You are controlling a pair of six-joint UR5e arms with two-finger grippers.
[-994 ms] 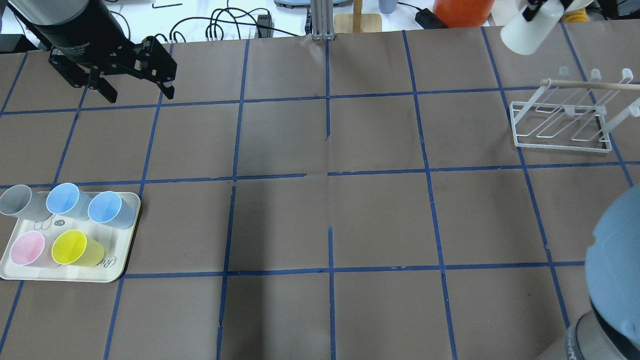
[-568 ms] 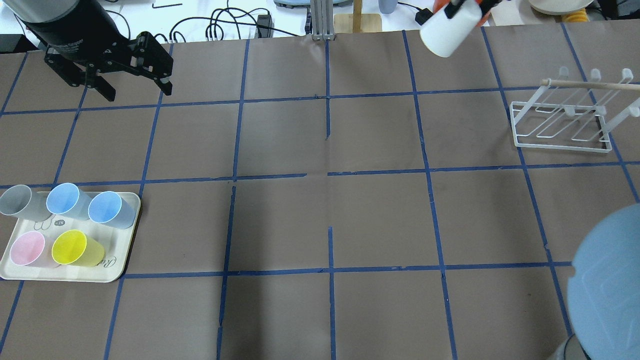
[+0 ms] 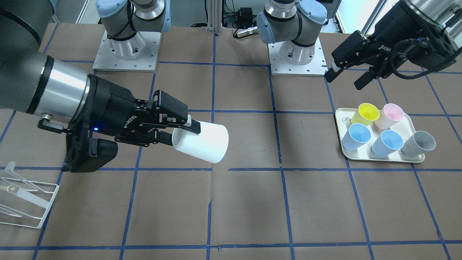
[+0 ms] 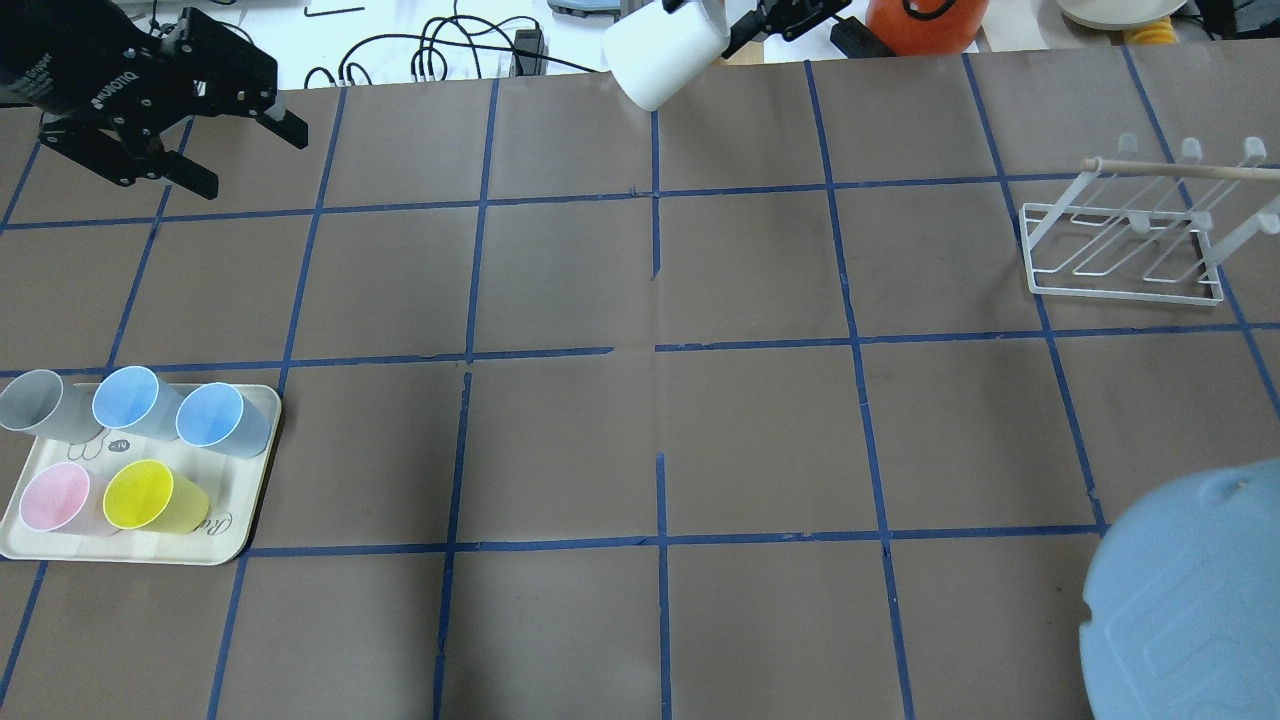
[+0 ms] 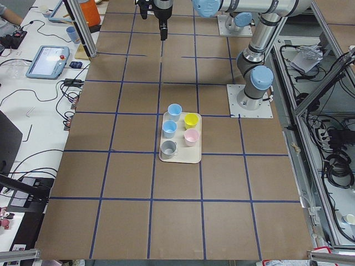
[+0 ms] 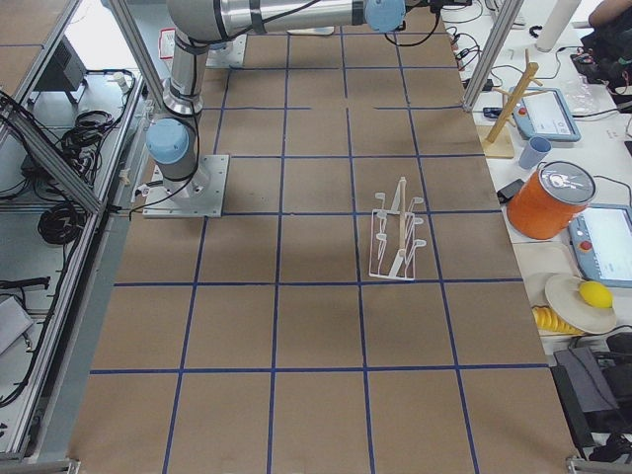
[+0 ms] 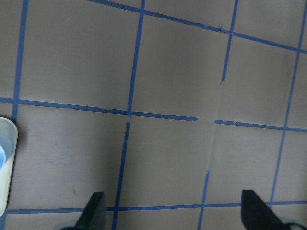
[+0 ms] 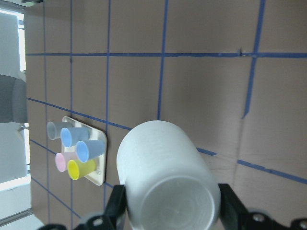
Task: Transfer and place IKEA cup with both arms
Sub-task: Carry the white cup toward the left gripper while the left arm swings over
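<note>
My right gripper [image 3: 179, 133] is shut on the white IKEA cup [image 3: 202, 142] and holds it on its side, above the table, with the cup pointing towards the left arm. In the overhead view the cup [image 4: 660, 55] is at the far edge, near the middle. The right wrist view shows the cup [image 8: 165, 177] between the fingers. My left gripper [image 3: 344, 77] is open and empty, in the air beyond the tray and well apart from the cup. It also shows in the overhead view [image 4: 252, 162] and in the left wrist view [image 7: 172, 213].
A cream tray [image 4: 240, 520] at the table's left holds a grey cup [image 4: 35, 400], two blue cups, a pink cup and a yellow cup [image 4: 150, 495]. A white wire rack [image 4: 1120, 250] with a wooden rod stands at the far right. Cables and an orange container lie beyond the far edge.
My right gripper has carried the white cup leftwards along the far edge, from the right corner to near the middle. My left gripper has shifted a little left and turned.
</note>
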